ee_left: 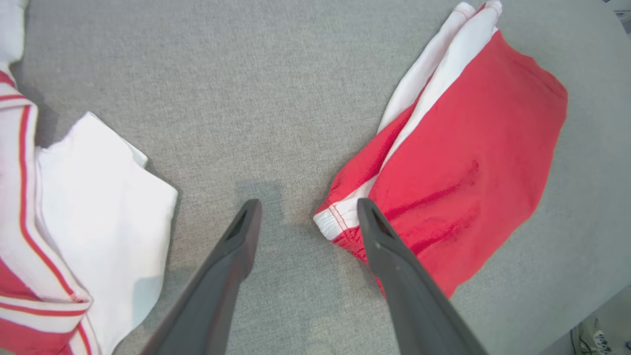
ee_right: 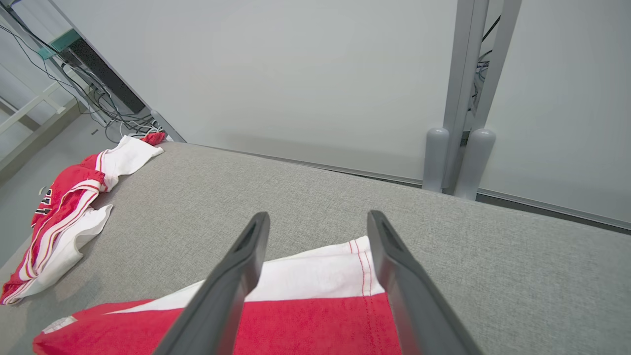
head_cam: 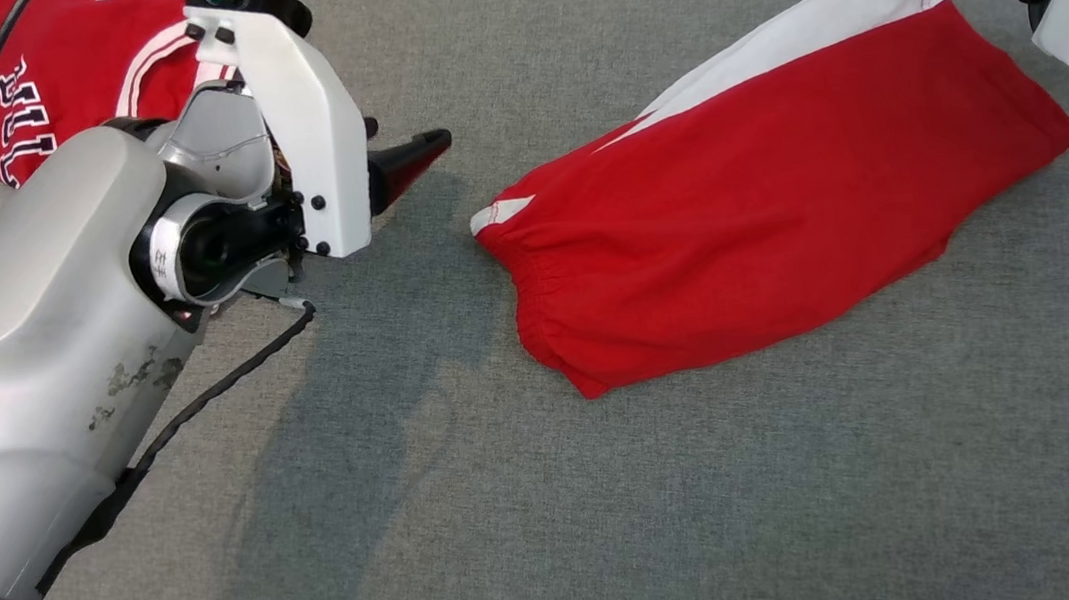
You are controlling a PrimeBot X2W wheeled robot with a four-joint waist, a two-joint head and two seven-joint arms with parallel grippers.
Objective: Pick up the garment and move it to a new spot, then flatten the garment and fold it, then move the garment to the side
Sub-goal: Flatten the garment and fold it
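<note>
Grey fabric surface point(head_cam: 716, 481), woven and flat, with two pieces lying on it. The red shorts point(head_cam: 786, 211), folded with the white side panel showing, lie just ahead of the left gripper point(ee_left: 308, 204); their waistband corner is right beside the finger on the right of its wrist view. Their white hem shows between the spread fingers of the right gripper point(ee_right: 318, 217). A red-and-white jersey point(ee_left: 74, 222) lies crumpled off the left gripper's other side, well apart from the shorts.

Showing two garments lying on one grey cushion point(head_cam: 557, 499): one pair of red shorts point(head_cam: 785, 201) at two o'clock, one red jersey point(head_cam: 66, 72) at eleven o'clock. Also showing two grippers, left gripper point(ee_left: 309, 204) and right gripper point(ee_right: 318, 217), each holding two fingers point(ee_left: 394, 266) apart.
</note>
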